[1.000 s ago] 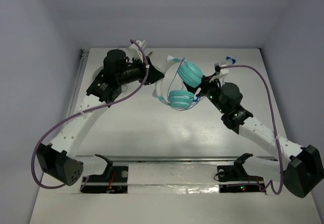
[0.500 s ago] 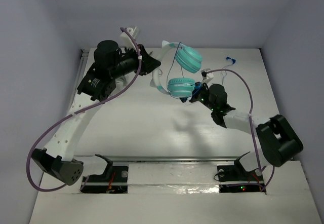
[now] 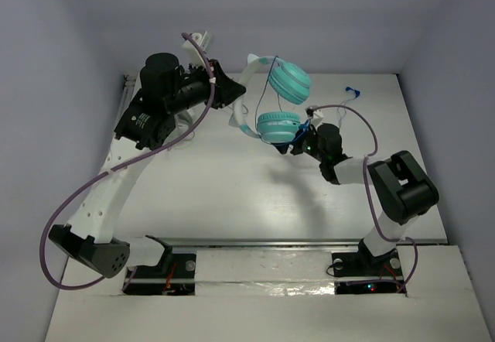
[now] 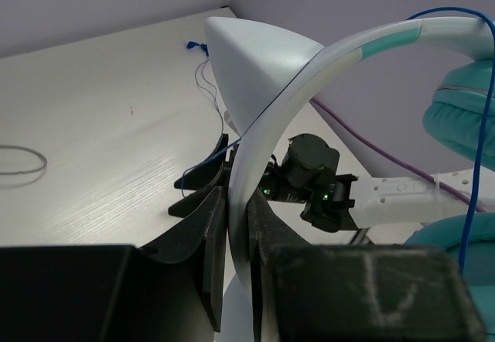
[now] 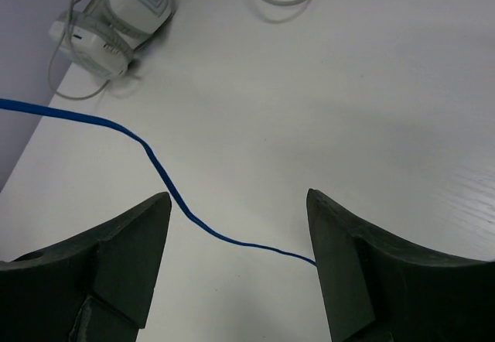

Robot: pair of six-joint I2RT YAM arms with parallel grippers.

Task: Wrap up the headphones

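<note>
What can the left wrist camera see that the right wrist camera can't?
Only the left wrist camera: the left gripper clamped on the white headband, a teal ear cup, and the right arm. Only the right wrist camera: a white gadget far off. Both: the thin blue cable and the white table.

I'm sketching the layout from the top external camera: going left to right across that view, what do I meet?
Left arm's black cylindrical wrist motor → over-ear headphones with teal cups and white headband → small blue cable end → right arm's black elbow joint.
</note>
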